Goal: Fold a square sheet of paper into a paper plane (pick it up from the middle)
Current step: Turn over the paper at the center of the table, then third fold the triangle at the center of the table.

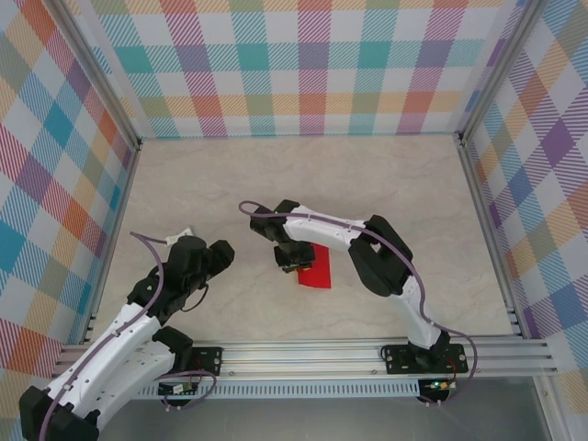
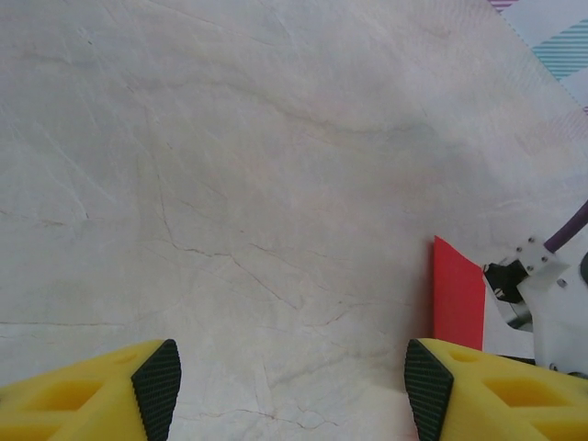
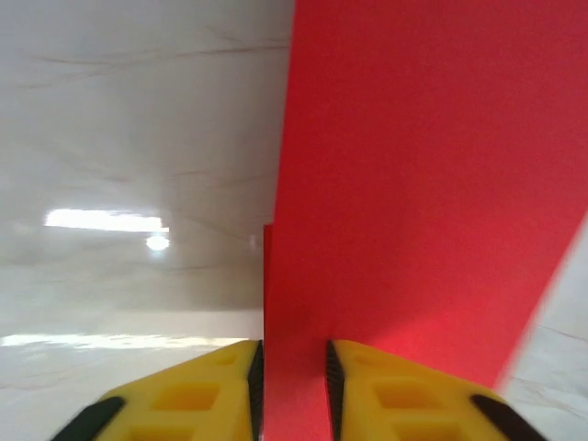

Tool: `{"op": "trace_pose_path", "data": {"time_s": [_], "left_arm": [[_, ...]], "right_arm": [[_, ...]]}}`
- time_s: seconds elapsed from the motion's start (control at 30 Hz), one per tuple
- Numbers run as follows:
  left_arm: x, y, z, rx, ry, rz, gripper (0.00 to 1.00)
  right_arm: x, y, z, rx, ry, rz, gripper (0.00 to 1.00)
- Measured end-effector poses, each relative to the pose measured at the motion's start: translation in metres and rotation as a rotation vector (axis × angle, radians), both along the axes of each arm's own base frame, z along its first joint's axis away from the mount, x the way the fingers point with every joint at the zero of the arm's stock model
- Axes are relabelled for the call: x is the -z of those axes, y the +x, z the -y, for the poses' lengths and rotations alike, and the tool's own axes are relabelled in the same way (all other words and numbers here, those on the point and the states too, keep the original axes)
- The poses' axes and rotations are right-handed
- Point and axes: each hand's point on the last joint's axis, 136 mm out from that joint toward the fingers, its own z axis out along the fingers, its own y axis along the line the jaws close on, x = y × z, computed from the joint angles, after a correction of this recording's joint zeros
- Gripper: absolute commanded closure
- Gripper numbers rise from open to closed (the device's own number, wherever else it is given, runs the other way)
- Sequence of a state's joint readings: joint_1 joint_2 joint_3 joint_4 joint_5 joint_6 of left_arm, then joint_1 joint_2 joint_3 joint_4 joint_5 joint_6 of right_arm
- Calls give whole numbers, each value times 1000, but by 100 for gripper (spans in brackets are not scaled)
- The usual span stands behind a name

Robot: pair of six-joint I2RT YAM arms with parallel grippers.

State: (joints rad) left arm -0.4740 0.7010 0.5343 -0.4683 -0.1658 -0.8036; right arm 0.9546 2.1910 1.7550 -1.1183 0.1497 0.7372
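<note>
Paper (image 1: pixel 319 268), bright red and folded to a narrow strip, is lying near the middle of the tabletop (image 1: pixel 386 184), a little toward its near edge, as seen from the top camera. The right gripper (image 1: pixel 296 264) is reaching in over the paper's left side, its arm bending back toward the near right corner.

On the right wrist camera, the right gripper (image 3: pixel 294 360) has the paper (image 3: pixel 423 184) between its yellow fingers (image 3: pixel 211 390), which are standing a little apart with the red paper showing in the gap. From there the sheet is spreading away from the camera and to the right, with a second folded edge stepping out along its left side.

The left gripper (image 1: pixel 220 254) is waiting well apart from the paper, toward the left edge of the tabletop. From the left wrist camera, its fingers (image 2: pixel 158 386) are standing wide apart over bare marbled surface, gripping nothing; the left gripper (image 2: pixel 292 378) is facing the paper (image 2: pixel 457 296), which is showing as a red sliver at the right, just beside the white body of the right arm (image 2: pixel 556 308).

Checked walls (image 1: pixel 303 64) are enclosing the tabletop on three sides.
</note>
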Motion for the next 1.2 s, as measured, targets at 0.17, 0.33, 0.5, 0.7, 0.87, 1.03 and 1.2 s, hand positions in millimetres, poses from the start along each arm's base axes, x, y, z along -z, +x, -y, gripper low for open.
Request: {"op": "trace_pose_path", "data": {"time_s": [0.17, 0.33, 0.5, 0.7, 0.87, 1.03, 1.2], "left_arm": [[14, 6, 17, 58, -21, -58, 36], [35, 18, 50, 165, -84, -140, 61], [52, 35, 97, 309, -138, -233, 76], [57, 56, 170, 503, -150, -283, 85], [77, 66, 202, 574, -135, -332, 91], [99, 64, 203, 582, -117, -395, 91], [113, 65, 208, 597, -110, -433, 92]], "right_arm": [[-28, -7, -5, -5, 244, 29, 55], [-64, 5, 52, 152, 493, 123, 56], [-26, 3, 111, 353, 577, 96, 56], [-3, -17, 113, 387, 638, 14, 56], [-14, -6, 96, 362, 742, 35, 56], [-12, -2, 86, 356, 790, 16, 57], [-9, -2, 81, 352, 809, -7, 57]]}}
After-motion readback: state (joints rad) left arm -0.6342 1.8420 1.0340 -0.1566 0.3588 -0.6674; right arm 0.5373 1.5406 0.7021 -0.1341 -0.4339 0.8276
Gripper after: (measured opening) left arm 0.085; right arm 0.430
